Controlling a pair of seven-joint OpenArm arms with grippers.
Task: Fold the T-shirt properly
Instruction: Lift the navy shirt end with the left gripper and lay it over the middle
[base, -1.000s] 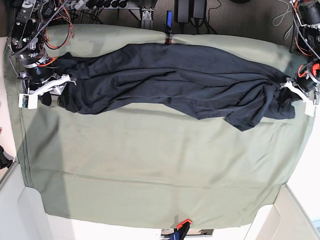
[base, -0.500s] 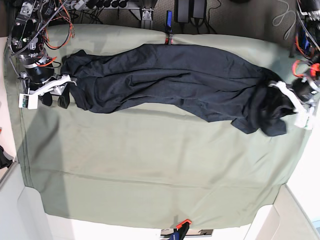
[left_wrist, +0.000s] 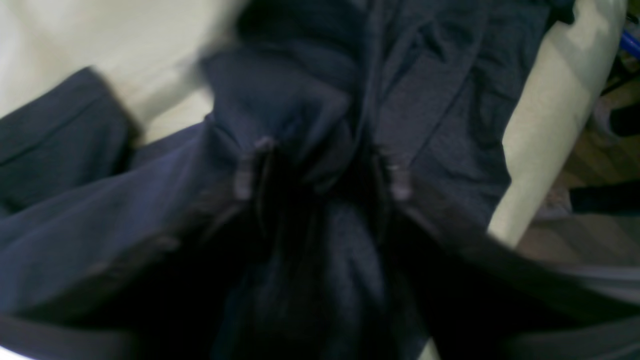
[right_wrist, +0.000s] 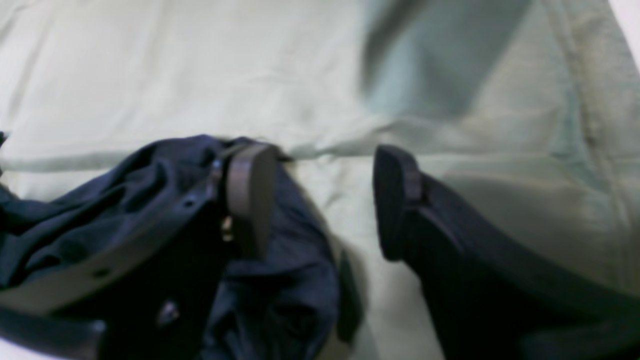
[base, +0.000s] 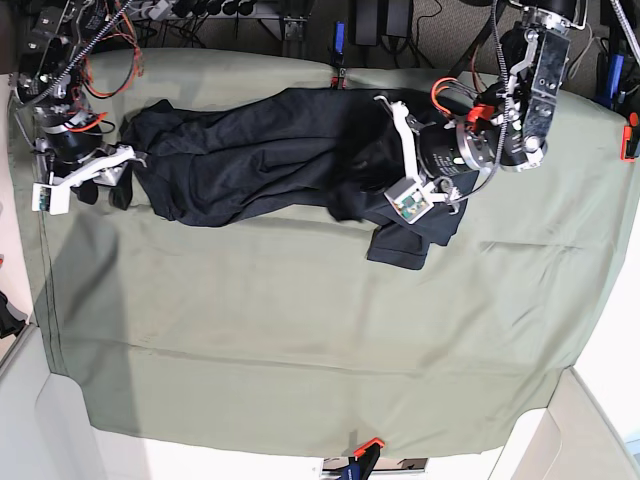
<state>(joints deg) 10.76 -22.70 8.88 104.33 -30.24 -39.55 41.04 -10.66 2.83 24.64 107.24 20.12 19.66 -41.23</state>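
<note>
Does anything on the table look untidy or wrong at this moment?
Yes. The T-shirt is bunched and wrinkled, not flat. The left end effector is letting go of one gathered end over the middle, while the right end effector is open beside the other end.

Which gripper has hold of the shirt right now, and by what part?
The left gripper is letting go of a bunched end of the T-shirt, carried over its middle; which part, the blur hides. The right gripper is open, holding nothing.

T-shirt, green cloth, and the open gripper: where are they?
T-shirt (base: 250, 140), base view, middle of the dark body.
Cloth (base: 300, 330), base view, bare green part below the shirt.
Right gripper (right_wrist: 325, 200), right wrist view, gap between its open fingertips, cloth behind.
</note>
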